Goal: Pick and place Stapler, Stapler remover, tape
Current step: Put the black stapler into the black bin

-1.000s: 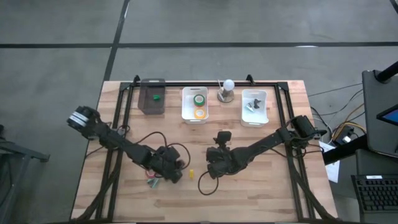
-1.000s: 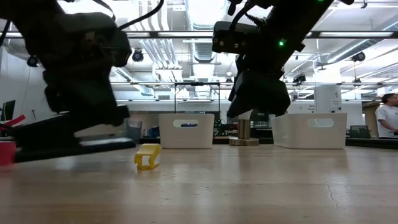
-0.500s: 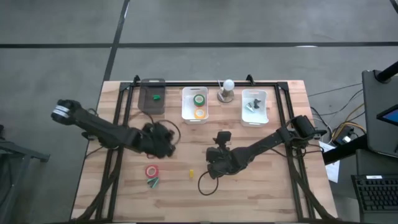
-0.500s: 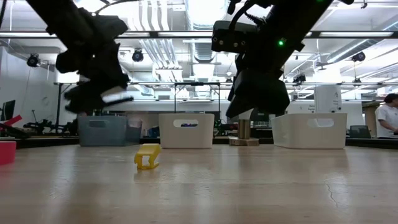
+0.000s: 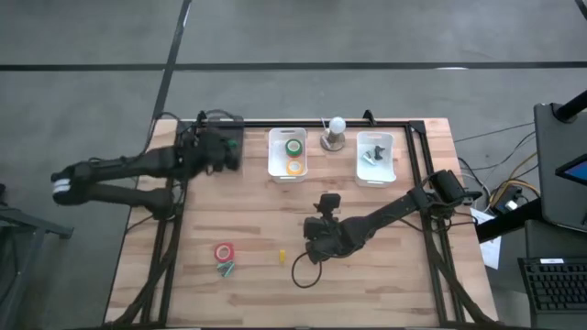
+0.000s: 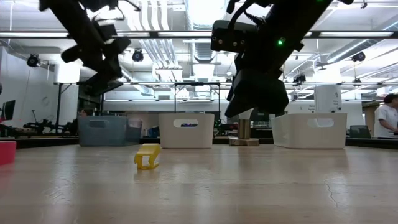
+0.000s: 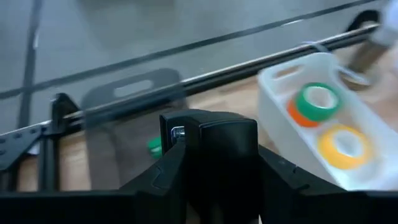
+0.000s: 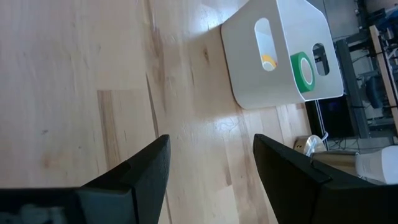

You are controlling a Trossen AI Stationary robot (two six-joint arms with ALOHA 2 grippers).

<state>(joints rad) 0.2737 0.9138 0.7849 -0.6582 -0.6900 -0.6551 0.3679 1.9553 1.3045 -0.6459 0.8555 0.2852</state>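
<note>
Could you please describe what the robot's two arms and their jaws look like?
Both arms are dark and slender, built from jointed segments with black cables looping alongside. The left arm has a pale band near its elbow. The right gripper has broad, black, flat-faced jaws; a green light glows on its wrist in the low view.

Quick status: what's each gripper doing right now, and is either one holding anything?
Left gripper: shut on the black bar-shaped stapler, over the grey bin.
Right gripper: open, empty, above the wooden table.

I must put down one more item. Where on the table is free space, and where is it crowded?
Free: the bare wood of the table at the front right, and the strip before the white bins. Crowded: the back row of bins, and front left around the red tape.
</note>
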